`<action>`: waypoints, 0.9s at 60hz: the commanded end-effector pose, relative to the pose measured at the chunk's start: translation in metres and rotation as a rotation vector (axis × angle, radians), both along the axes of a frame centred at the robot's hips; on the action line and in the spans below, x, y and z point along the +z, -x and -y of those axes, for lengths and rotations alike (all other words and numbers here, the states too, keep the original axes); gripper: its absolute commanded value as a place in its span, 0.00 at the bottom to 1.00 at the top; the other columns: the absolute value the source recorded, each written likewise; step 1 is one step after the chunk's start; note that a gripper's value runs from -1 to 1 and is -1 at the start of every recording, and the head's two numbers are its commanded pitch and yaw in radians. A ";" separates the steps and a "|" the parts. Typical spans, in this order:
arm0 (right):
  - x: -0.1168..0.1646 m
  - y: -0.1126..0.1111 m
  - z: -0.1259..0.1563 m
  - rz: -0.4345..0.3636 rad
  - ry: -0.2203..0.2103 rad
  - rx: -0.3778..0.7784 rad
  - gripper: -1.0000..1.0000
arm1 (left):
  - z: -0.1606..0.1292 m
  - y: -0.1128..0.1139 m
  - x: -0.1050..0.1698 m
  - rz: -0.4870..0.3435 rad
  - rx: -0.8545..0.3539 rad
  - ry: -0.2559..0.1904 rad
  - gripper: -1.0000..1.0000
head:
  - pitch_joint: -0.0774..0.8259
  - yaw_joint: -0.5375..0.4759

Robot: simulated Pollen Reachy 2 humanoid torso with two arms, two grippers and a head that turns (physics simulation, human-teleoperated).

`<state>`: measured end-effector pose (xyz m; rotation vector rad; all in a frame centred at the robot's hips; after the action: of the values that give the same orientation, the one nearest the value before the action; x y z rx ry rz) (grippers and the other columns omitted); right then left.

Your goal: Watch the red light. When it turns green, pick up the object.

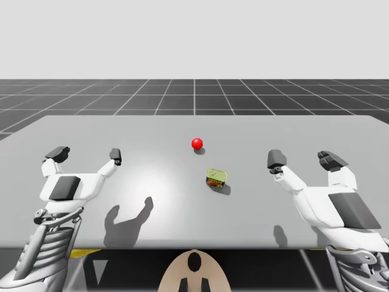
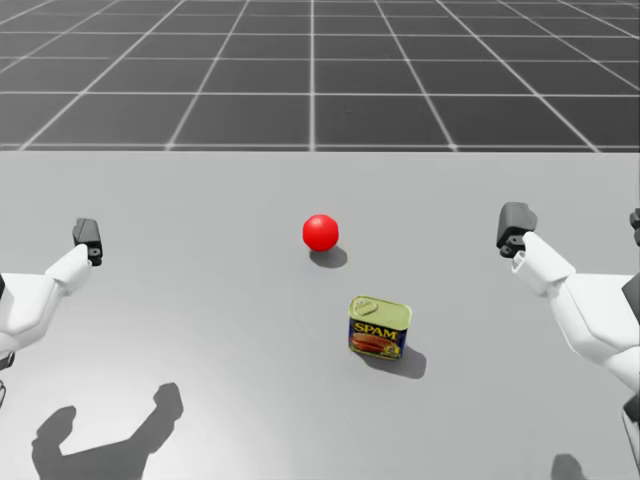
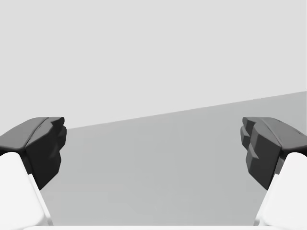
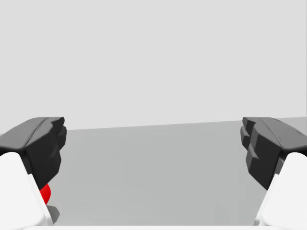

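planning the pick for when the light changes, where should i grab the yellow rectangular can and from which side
Probably across its two broad flat faces, from above, with the right gripper, which looks nearer. The yellow rectangular can stands upright and apart from the light, turned askew to the table edge, so turn the wrist to match.

The surface is rendered smooth and matt grey, with a soft sheen beside the left tool. The red light is shown as a plain, even red, and the rectangular can as printed metal. The fingertips are finished matt black.
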<state>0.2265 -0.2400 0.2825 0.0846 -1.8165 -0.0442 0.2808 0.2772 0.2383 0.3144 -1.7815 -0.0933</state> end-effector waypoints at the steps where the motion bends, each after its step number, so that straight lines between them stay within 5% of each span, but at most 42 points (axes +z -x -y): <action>1: -0.001 0.001 -0.002 -0.003 -0.017 -0.001 0.00 | 0.000 0.000 0.000 0.000 0.003 -0.003 0.00 | 0.63 0.51; 54: 0.000 0.002 0.000 0.010 -0.007 -0.017 0.00 | 0.002 -0.001 -0.003 0.004 0.021 -0.035 0.00 | 0.62 0.51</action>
<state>0.2251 -0.2416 0.2833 0.0656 -1.8290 -0.0478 0.2818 0.2753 0.2359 0.3563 -1.7824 -0.1067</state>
